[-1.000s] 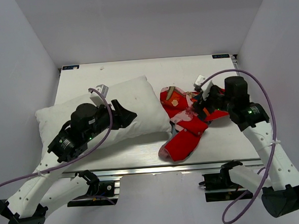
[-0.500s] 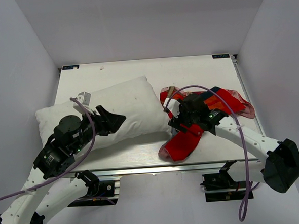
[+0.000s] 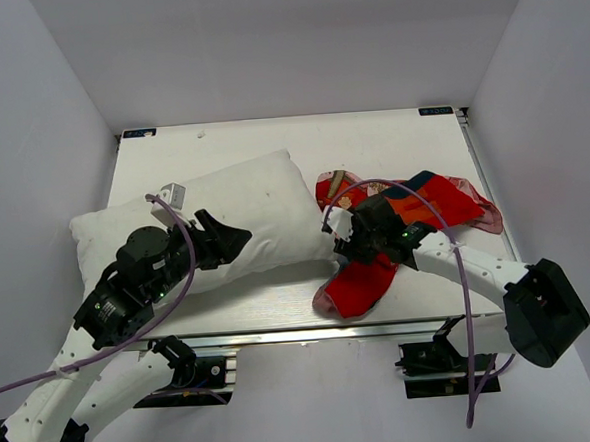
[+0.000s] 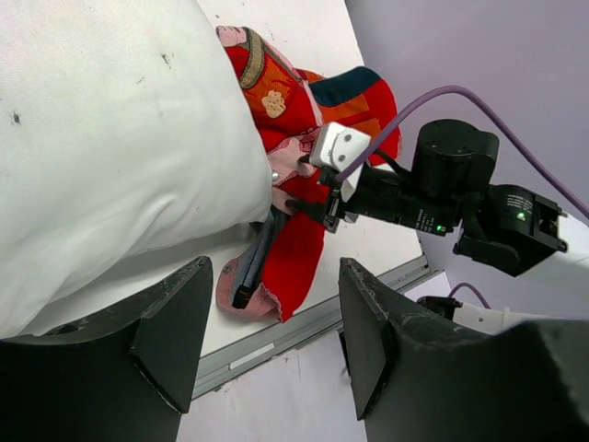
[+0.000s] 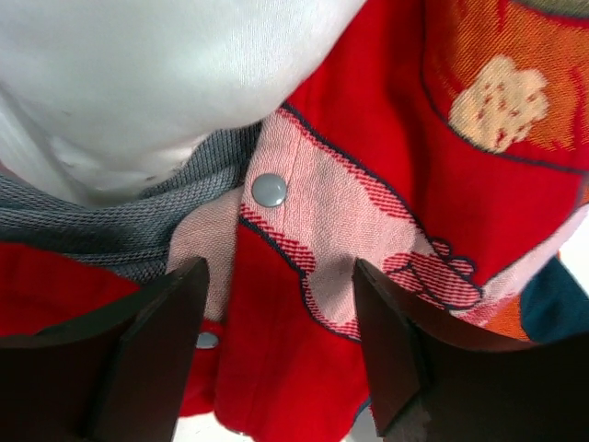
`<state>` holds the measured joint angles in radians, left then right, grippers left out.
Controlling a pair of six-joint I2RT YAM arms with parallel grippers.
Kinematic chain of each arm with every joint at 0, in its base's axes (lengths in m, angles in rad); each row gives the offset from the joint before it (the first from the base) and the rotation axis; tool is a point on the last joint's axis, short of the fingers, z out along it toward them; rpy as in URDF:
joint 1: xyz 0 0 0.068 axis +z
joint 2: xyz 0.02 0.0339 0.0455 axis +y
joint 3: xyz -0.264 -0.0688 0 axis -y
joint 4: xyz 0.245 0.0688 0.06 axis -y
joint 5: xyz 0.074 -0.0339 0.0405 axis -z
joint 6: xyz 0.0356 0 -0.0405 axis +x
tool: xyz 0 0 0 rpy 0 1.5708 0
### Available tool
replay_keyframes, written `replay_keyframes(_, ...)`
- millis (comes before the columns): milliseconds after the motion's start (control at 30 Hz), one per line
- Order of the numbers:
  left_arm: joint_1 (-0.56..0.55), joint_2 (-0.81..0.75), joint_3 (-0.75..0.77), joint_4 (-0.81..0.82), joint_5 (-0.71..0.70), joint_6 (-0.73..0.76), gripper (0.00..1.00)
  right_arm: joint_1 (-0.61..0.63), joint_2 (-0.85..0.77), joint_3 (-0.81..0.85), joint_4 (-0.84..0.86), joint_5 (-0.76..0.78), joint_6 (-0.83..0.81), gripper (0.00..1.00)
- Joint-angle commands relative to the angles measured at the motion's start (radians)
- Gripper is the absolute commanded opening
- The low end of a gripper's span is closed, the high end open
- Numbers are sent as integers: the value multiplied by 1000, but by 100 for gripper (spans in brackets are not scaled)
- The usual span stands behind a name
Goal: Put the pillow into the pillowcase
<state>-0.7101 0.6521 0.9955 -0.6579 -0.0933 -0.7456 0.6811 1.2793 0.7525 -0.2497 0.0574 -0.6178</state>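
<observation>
Right wrist view: right claw (image 5: 276, 341) spread, pinching nothing, the red pillowcase (image 5: 368, 230) directly beneath it and the pillow (image 5: 166, 74) corner just beyond its fingertips. Left claw (image 4: 271, 322) likewise spread, with the pillow ahead-left of it on the counter (image 4: 304, 28).

Looking down on a white tabletop (image 3: 370, 141), boxed in by plain pale walls: back wall (image 3: 284, 41), left wall (image 3: 30, 147), right wall (image 3: 552, 85). Spotting two small dark tags at the far corners, left tag (image 3: 139, 133) and right tag (image 3: 436, 111). Catching a tiny speck (image 3: 202, 136) near the left tag. Tracking a silver slotted rail (image 3: 282, 334) along the near edge, and picking up that same rail (image 4: 276, 339) in the left wrist view.
</observation>
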Motion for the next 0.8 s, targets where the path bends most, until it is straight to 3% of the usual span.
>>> replay_keyframes(0,-2,-3,-11,17,4,-5,67,3,21,-19,79,48,-37,65)
replay_keyframes(233,0,-9,-23,18,4,-6,67,-5,32,-12,104,82,-63,40)
replay_keyframes(267,0,-9,-24,21,4,-6,67,-8,29,-9,101,79,-60,28)
replay_keyframes(300,0,-6,-27,23,7,-6,67,-11,25,-4,96,75,-57,22)
replay_keyframes(333,0,-6,-29,24,9,-6,67,-12,22,11,92,67,-47,7)
replay_keyframes(367,0,-3,-31,26,10,-6,67,-12,12,21,86,65,-36,0)
replay_keyframes(533,0,32,-35,43,30,12,67,-29,-20,99,35,26,44,0)
replay_keyframes(767,0,187,35,73,52,135,71,-150,-17,295,-11,-131,312,0)
